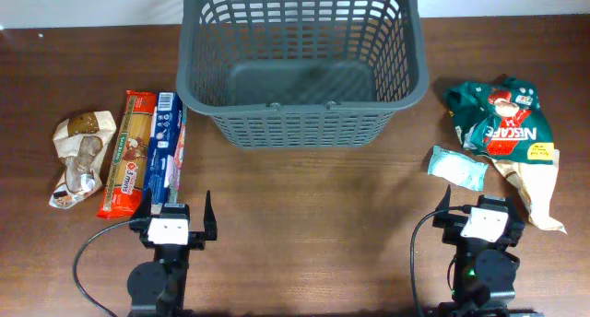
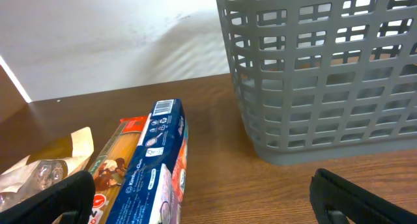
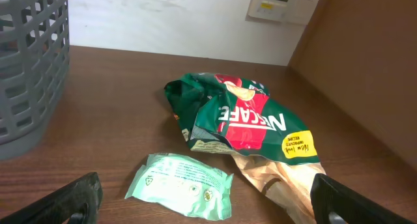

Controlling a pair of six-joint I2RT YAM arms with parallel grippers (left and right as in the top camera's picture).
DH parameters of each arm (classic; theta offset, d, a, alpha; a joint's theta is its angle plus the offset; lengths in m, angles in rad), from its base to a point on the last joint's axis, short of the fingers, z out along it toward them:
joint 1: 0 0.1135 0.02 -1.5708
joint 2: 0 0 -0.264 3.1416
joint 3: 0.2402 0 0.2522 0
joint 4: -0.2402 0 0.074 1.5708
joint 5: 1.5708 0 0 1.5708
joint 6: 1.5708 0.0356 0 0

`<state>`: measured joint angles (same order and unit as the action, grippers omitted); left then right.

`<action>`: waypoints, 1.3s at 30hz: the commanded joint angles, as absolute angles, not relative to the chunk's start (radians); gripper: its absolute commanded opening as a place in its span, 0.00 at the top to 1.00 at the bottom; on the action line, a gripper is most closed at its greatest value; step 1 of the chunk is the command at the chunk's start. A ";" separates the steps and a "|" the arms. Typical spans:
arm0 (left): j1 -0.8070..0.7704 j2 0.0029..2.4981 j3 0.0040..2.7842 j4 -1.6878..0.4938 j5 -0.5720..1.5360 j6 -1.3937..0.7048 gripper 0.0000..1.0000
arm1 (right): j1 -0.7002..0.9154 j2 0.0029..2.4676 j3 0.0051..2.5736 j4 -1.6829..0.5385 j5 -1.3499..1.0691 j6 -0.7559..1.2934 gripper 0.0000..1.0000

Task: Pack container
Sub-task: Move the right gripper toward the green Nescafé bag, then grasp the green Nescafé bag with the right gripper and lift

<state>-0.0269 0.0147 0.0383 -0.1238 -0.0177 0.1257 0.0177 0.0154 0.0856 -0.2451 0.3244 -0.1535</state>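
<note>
Parked at the near edge of the desk (image 1: 304, 216), left tool (image 1: 178, 206) and right tool (image 1: 481, 202) both spread wide, gripping nothing
Facing the container (image 1: 300, 123), upright at the far middle; flanked on the left by a brown packet (image 1: 78, 156), a pasta packet (image 1: 124, 151) and a blue packet (image 1: 168, 151), on the right by a Nescafe bag (image 1: 502, 123) with a pale green sachet (image 1: 458, 167) just beside it

On the left of the brown wooden table (image 1: 304, 234) lie a spaghetti packet (image 1: 126, 153) and a blue packet (image 1: 169, 146), side by side and touching, with a crumpled brown-and-white wrapper (image 1: 78, 160) just beside them. On the right sits a crumpled green and red Nescafe bag (image 1: 502, 123), a tan bag (image 1: 533, 190) sticking out below it and a pale green sachet (image 1: 458, 167) just beside.
</note>
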 commanded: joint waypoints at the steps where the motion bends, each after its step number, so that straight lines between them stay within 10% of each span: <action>1: -0.030 0.005 0.029 -0.121 -0.022 0.117 0.01 | 0.020 0.004 0.078 -0.246 0.326 -0.139 0.01; 20: -0.030 0.005 0.029 -0.121 -0.022 0.117 0.01 | 0.018 0.068 0.123 -0.246 -0.097 0.355 0.01; 39: -0.030 0.005 0.029 -0.121 -0.022 0.117 0.01 | -0.331 1.467 1.525 -0.709 -0.185 0.102 0.01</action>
